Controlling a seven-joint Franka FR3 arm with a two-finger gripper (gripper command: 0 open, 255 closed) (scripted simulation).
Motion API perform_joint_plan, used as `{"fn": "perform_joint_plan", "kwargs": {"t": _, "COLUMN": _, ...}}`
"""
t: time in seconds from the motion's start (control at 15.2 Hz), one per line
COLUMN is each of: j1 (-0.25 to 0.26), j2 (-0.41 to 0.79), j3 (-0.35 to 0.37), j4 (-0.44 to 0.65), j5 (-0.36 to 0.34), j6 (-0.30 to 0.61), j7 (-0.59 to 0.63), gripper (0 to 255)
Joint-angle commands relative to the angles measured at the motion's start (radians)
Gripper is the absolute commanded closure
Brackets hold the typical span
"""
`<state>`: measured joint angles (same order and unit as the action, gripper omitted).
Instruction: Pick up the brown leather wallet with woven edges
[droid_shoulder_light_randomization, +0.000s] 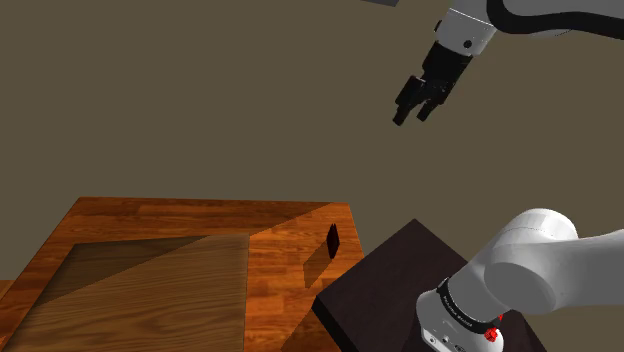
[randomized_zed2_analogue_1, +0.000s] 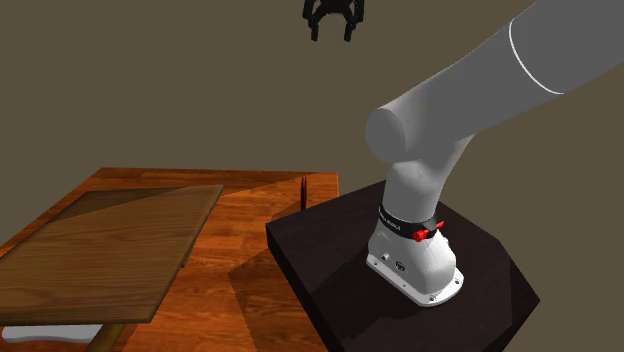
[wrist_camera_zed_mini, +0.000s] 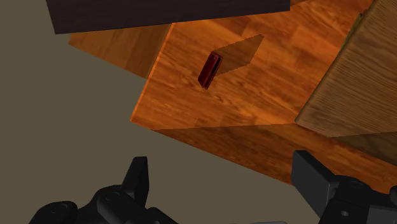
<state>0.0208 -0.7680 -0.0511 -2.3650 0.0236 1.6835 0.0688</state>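
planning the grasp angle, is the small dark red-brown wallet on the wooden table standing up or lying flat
Standing on edge: the small dark red-brown wallet rises upright from the wooden table, casting a long shadow.

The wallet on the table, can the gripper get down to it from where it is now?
Probably yes: the open gripper hangs high above, and nothing stands around the upright wallet near the table corner.

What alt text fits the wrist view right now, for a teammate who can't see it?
A small dark reddish-brown wallet stands on edge near a corner of the wooden table, untouched and casting a shadow. The black claw hangs open, well clear of it. A paler wooden panel lies on the table nearby, and the dark stand sits beside the table.
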Motion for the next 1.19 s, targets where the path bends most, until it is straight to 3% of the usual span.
{"fn": "perform_joint_plan", "kwargs": {"t": 0.0, "j1": 0.0, "j2": 0.0, "j3": 0.0, "j4": 0.0, "j5": 0.0, "j6": 0.0, "j7": 0.0, "gripper": 0}}
{"fn": "perform_joint_plan", "kwargs": {"t": 0.59, "j1": 0.007, "j2": 0.08, "j3": 0.044, "j4": -0.242, "j5": 0.006, "j6": 0.307, "j7": 0.048, "gripper": 0}}
{"fn": "perform_joint_plan", "kwargs": {"t": 1.12, "j1": 0.014, "j2": 0.277, "j3": 0.085, "j4": -0.373, "j5": 0.009, "j6": 0.621, "j7": 0.096, "gripper": 0}}
